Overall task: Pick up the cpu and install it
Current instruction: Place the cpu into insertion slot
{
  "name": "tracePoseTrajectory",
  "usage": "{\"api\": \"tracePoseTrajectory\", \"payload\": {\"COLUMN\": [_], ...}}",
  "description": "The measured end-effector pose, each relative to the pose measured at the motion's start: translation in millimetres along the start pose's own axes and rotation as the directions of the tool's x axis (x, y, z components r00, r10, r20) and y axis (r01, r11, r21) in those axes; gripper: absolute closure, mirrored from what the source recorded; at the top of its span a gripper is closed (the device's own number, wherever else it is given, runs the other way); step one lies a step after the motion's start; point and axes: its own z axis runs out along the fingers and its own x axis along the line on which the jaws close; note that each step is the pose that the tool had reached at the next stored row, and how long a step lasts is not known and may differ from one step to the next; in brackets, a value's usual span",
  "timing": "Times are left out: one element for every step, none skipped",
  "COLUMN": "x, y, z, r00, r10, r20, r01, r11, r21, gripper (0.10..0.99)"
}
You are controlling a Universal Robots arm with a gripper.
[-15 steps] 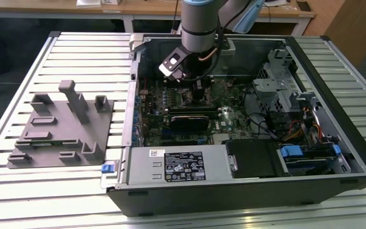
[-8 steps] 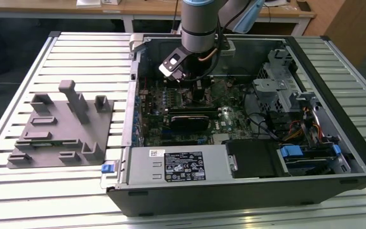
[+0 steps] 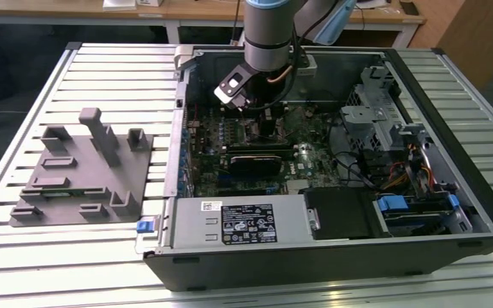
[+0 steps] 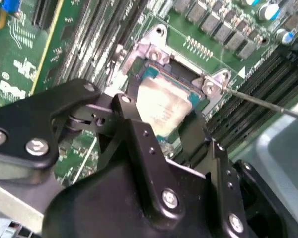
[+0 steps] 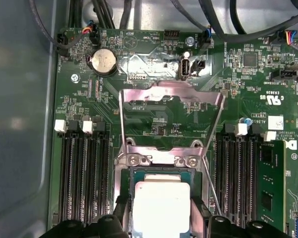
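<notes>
The small, thin, silvery-topped square cpu (image 5: 161, 203) is between the open black fingers (image 4: 144, 139) of the gripper (image 4: 164, 118) at the dark metal-framed socket (image 5: 159, 158).

Mid-frame, a metal load plate (image 5: 171, 116) stands swung open over the green motherboard (image 5: 248, 84). By its hinge, at the frame's edge, the cpu (image 5: 161, 203) lies in the socket (image 5: 161, 159). The gripper (image 5: 161, 215) has its black fingers (image 5: 121, 218) open around two opposite edges of the cpu. Black memory slots (image 5: 82, 178) flank the socket, and a coin battery (image 5: 103, 61) sits beyond the plate.
</notes>
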Motion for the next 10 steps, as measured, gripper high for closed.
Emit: {"api": "tracePoseTrajectory", "payload": {"x": [0.0, 0.0, 0.0, 0.0, 0.0, 0.0, 0.0, 0.0, 0.0, -0.1], "y": [0.0, 0.0, 0.0, 0.0, 0.0, 0.1, 0.2, 0.2, 0.3, 0.3], "z": [0.0, 0.0, 0.0, -0.2, -0.9, -1.9, -3.2, -4.5, -5.9, -7.0], "r00": [1.0000, 1.0000, 1.0000, 1.0000, 1.0000, 1.0000, 1.0000, 1.0000, 1.0000, 1.0000], "r10": [0.000, 0.000, 0.000, 0.000, 0.000, 0.000, 0.000, 0.000, 0.000, 0.000], "r20": [0.0002, 0.0003, 0.0003, 0.0003, 0.0003, 0.0003, 0.0002, 0.0002, 0.0001, 0.0002], "r01": [0.000, 0.000, 0.000, 0.000, 0.000, 0.000, 0.000, 0.000, 0.000, 0.000], "r11": [1.0000, 1.0000, 1.0000, 1.0000, 1.0000, 1.0000, 1.0000, 1.0000, 1.0000, 1.0000], "r21": [0.000, 0.000, 0.000, 0.000, 0.000, 0.000, 0.000, 0.000, 0.000, 0.001], "gripper": [0.482, 0.482, 0.482, 0.482, 0.482, 0.482, 0.482, 0.482, 0.482, 0.482]}}
